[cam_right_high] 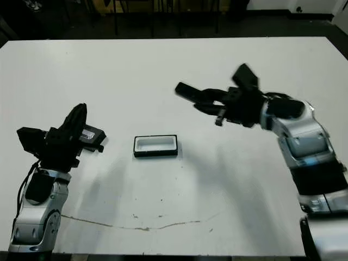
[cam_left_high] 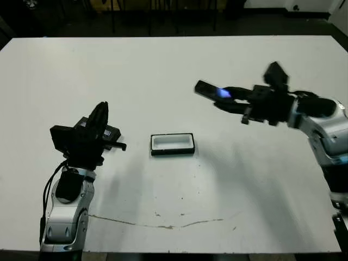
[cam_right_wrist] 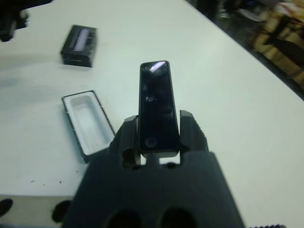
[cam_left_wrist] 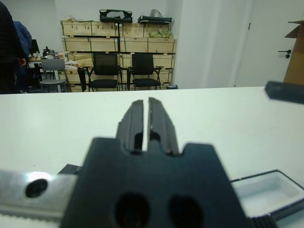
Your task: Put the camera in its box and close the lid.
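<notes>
Table [cam_left_high: 163, 65] is mostly bare white; lots of free room around the box [cam_left_high: 172, 144], which sits mid-table, open side up, well clear of every edge. Faint brownish streak on the surface nearer you than the box, no obstacle.

No readable text anywhere. Camera [cam_right_wrist: 158, 107] face is glossy black w/ a small round mark, nothing legible. Lid [cam_right_wrist: 80, 44] has a pale glint on top, can't read it.

R gripper [cam_left_high: 231, 98] is clamped on the camera: fingers grip its lower end, rest of the bar sticks out past the tips toward table centre. It's held up off the table, to the right of and beyond the box, well apart from it. White hollow of the box is empty.

L gripper [cam_left_wrist: 142, 118] is clenched on nothing, fingers almost touching w/ a thin slit between. Lid lies flat on the table just beside it, left of the box w/ a gap between.
</notes>
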{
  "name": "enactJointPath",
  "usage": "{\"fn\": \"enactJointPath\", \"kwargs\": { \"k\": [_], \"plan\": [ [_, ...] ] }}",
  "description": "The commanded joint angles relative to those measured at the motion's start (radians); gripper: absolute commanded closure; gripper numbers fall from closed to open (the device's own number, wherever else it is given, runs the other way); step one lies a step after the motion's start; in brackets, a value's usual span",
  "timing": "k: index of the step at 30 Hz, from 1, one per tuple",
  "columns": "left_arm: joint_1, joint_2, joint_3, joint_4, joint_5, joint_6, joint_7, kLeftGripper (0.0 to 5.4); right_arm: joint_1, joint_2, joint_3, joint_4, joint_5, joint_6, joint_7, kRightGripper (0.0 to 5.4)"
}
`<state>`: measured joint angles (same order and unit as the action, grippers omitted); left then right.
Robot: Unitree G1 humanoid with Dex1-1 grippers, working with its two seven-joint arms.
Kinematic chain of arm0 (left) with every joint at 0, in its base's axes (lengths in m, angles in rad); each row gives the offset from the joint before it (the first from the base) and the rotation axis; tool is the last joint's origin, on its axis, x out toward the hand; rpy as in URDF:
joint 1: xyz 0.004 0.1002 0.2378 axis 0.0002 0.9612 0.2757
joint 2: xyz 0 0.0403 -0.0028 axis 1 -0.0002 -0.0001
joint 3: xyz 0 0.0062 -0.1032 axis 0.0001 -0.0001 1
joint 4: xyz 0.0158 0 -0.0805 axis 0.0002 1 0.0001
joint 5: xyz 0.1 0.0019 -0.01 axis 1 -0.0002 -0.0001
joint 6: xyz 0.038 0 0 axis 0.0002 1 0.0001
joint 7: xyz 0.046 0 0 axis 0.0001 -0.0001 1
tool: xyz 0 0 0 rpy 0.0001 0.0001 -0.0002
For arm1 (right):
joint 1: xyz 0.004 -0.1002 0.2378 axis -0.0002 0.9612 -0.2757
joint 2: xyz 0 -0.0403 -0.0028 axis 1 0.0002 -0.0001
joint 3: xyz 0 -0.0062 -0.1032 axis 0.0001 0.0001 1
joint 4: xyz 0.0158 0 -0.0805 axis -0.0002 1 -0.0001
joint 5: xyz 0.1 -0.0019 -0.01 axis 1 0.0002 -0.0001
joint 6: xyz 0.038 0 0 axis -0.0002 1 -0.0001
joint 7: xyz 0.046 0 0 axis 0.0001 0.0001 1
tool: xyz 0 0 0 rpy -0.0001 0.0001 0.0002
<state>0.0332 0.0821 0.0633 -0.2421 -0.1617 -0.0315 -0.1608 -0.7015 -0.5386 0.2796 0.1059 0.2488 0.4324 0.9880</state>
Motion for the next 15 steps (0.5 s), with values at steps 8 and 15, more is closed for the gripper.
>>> {"fn": "enactJointPath", "kwargs": {
  "k": [8, 15],
  "plan": [
    [-0.008, 0.016, 0.027, 0.033, 0.001, 0.012, -0.002, 5.40, -0.117, 0.059, 0.129, 0.060, -0.098, 0.045, 0.138, 4.73],
    [-0.011, 0.016, 0.021, 0.033, -0.002, 0.029, -0.006, 5.40, -0.200, 0.094, 0.196, 0.147, -0.136, 0.115, 0.230, 4.73]
  ]
}}
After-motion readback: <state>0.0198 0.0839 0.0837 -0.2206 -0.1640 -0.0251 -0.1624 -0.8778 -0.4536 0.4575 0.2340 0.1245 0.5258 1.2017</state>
